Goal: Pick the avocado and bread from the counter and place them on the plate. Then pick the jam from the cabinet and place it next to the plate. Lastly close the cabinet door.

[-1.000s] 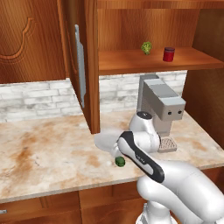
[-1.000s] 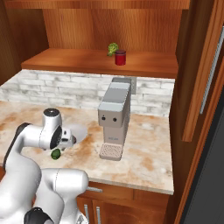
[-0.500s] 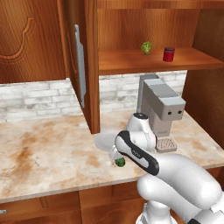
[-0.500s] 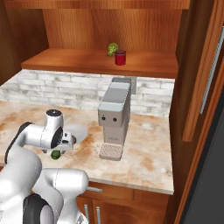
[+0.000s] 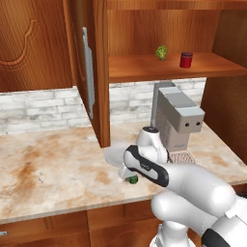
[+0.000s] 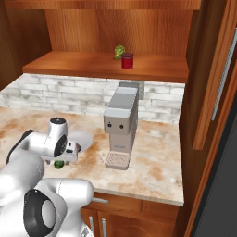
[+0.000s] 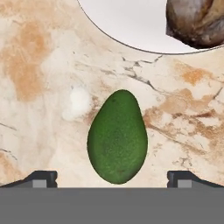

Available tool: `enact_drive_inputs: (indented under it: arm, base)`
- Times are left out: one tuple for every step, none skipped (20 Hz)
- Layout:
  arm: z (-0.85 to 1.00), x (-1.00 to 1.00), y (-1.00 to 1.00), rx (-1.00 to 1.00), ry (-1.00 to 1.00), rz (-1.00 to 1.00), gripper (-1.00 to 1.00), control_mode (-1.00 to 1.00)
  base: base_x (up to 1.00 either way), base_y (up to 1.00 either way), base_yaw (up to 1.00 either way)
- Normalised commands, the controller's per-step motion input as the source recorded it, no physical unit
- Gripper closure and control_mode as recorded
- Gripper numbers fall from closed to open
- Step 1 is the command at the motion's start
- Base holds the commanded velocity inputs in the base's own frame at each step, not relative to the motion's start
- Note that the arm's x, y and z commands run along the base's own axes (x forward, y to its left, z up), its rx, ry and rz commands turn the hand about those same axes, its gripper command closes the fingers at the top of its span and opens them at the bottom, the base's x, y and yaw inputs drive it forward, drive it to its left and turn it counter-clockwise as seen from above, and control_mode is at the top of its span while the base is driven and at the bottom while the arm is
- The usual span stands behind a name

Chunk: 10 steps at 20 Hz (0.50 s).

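Observation:
A dark green avocado [image 7: 117,138] lies on the counter [image 7: 39,65], right below my open gripper [image 7: 113,179]. It sits between the two fingertips [image 7: 41,178], which do not touch it. Just beyond it is the white plate [image 7: 131,26], with the brown bread [image 7: 197,22] resting on it. From the base, the avocado [image 5: 131,180] shows under the hand near the counter's front edge, beside the plate [image 5: 112,155]. The red jam [image 5: 185,60] stands on the shelf of the open cabinet [image 5: 159,67]. The cabinet door [image 5: 87,72] stands swung out.
A grey coffee machine [image 5: 176,118] stands on the counter just right of the plate. A yellow-green leafy item [image 5: 161,52] sits left of the jam on the shelf. A brick backsplash runs behind. The counter [image 5: 48,169] stretches away to the left.
My arm's elbow has shifted forward and down a little. The hand stays over the avocado with its jaws open. The avocado, bread and jam have not moved.

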Motion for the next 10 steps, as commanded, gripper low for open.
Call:
enact_drive_inputs:
  arm:
    - [-0.19,0.13,0.09,-0.04,0.04,0.00,-1.00,-1.00]
    - [-0.17,0.14,0.10,-0.04,0.04,0.00,-1.00,-1.00]
    - [-0.14,0.11,0.08,-0.03,0.03,0.00,-1.00,-1.00]
    - [-0.11,0.09,0.06,-0.02,0.03,0.00,-1.00,-1.00]
    - [-0.09,0.06,0.02,-0.01,0.02,0.00,-1.00,-1.00]
    - [-0.07,0.05,0.00,0.00,0.01,0.00,-1.00,-1.00]
    - [-0.08,0.04,0.00,0.00,0.01,0.00,-1.00,-1.00]
    - [-0.07,0.04,0.00,0.00,0.01,0.00,-1.00,-1.00]
    - [-0.06,0.03,0.00,0.00,0.01,0.00,-1.00,-1.00]
    - [-0.08,0.01,0.00,0.00,0.01,0.00,-1.00,-1.00]
  base:
    - [0.00,0.00,0.00]
    - [0.00,0.00,0.00]
    - [0.00,0.00,0.00]
    - [0.00,0.00,0.00]
    - [0.00,0.00,0.00]
    - [0.00,0.00,0.00]
    - [0.00,0.00,0.00]
    - [0.00,0.00,0.00]
    - [0.00,0.00,0.00]
    - [0.00,0.00,0.00]
